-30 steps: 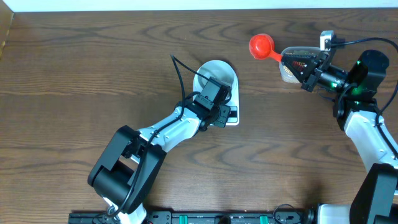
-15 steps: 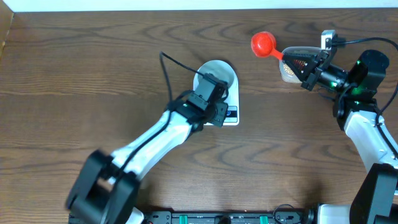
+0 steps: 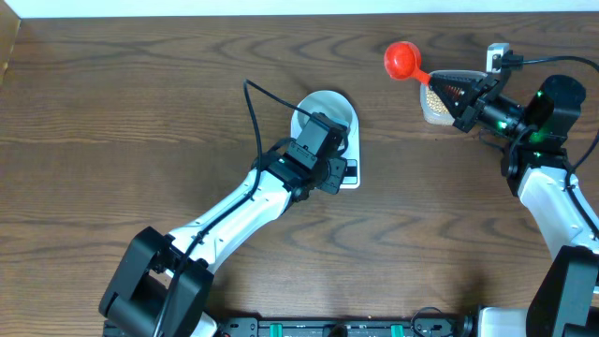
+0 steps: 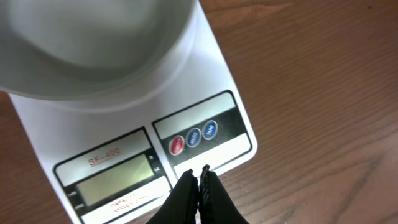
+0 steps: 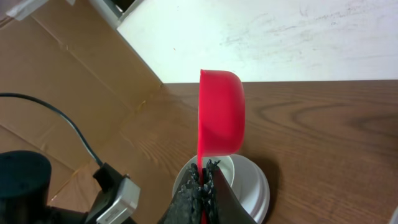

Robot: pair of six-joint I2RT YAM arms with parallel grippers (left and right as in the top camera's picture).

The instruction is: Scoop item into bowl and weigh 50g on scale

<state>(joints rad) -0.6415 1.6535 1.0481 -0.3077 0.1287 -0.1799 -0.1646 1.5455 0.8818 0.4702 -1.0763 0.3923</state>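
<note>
just at the scale (image 4: 210, 81) edge, left gripper (image 4: 202, 169) tips closed.

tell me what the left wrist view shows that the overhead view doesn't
Only the left wrist view: a blank-looking display, a model label and three small buttons, one red and two blue, with the shut left jaws near them. Only the overhead view: the red scoop held in the right jaws, the tub of beans beside them, and both arms. Both: the bowl sitting on the white scale, on the wooden table.
</note>
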